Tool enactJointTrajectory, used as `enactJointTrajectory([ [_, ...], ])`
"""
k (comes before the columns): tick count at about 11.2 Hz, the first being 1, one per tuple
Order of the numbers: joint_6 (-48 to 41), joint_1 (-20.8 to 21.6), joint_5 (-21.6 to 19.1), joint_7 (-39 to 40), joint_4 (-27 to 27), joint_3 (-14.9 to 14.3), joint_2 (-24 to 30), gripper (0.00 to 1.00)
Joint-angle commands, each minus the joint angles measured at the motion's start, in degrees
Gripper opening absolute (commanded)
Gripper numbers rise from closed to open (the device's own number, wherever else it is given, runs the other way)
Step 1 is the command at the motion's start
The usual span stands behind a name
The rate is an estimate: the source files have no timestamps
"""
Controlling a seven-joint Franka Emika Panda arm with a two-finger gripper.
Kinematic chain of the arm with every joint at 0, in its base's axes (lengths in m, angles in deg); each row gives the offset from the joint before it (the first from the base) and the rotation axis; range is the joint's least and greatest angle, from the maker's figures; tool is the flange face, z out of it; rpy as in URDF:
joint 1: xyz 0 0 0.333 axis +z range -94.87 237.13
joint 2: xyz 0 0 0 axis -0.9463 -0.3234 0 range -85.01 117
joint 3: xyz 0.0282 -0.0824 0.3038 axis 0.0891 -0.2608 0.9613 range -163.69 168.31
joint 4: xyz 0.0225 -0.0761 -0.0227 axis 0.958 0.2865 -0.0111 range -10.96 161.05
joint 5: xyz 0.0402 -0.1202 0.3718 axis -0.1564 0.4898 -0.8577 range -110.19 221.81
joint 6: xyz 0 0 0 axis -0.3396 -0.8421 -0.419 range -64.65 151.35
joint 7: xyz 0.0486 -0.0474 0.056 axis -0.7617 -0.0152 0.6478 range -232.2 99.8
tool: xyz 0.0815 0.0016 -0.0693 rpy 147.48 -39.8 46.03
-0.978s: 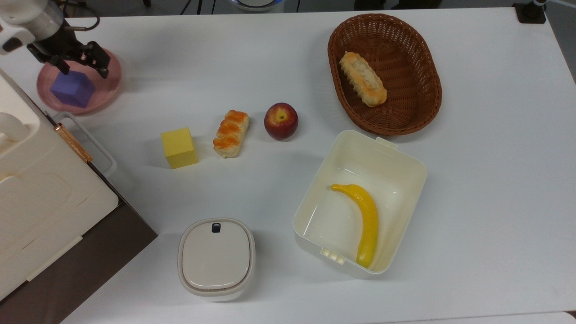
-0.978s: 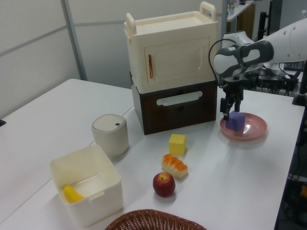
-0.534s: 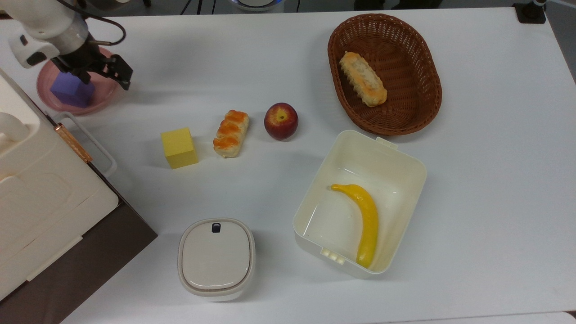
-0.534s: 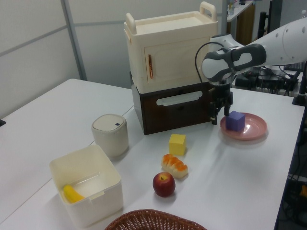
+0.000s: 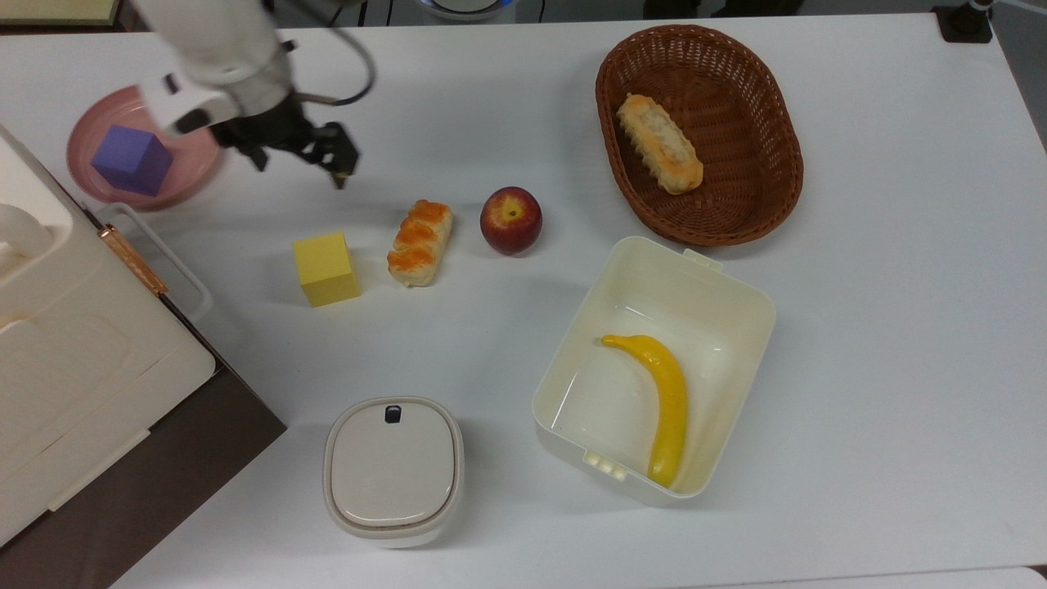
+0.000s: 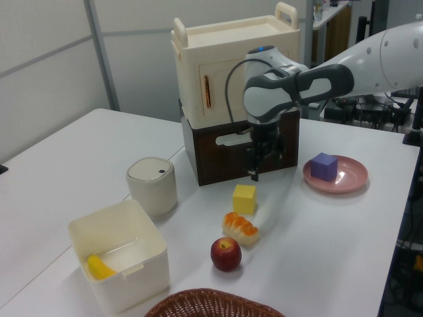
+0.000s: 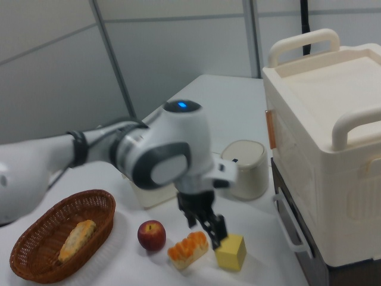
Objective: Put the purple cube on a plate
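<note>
The purple cube [image 5: 131, 159] rests on the pink plate [image 5: 193, 173] at the top view's far left, and nothing touches it. The cube [image 6: 324, 166] and the plate [image 6: 352, 178] sit at the left view's right. My gripper [image 5: 299, 166] hangs open and empty above the table, to the top view's right of the plate and well apart from it. It hovers above and behind the yellow cube [image 6: 244, 199] in the left view, gripper [image 6: 263, 165]. In the right view the gripper [image 7: 205, 229] hangs above the gap between the bread [image 7: 189, 249] and the yellow cube.
A yellow cube [image 5: 325, 268], a glazed bread [image 5: 420, 242] and an apple [image 5: 510, 219] lie mid-table. A wicker basket [image 5: 761, 123] holds another bread. An open white box [image 5: 728, 286] holds a banana [image 5: 664, 401]. A lidded canister [image 5: 393, 470] and a cream cabinet [image 5: 57, 343] stand at the top view's left.
The open gripper has lifted off the plate and swung to the top view's right, toward the table's middle. The purple cube stays on the plate.
</note>
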Motion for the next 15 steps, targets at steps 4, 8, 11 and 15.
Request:
enactJointTrajectory([
  [4, -8.01, 10.37, 2.07, -6.01, -7.09, -0.75, 6.29, 1.0],
  [8, -14.52, 12.56, 4.53, -6.0, -9.76, -0.84, 8.47, 1.0],
  [11, -15.84, 13.55, 6.38, -5.48, -9.49, -0.84, 9.19, 1.0],
  [15, -15.93, 13.37, 6.38, -5.56, -9.49, -1.1, 9.19, 1.0],
])
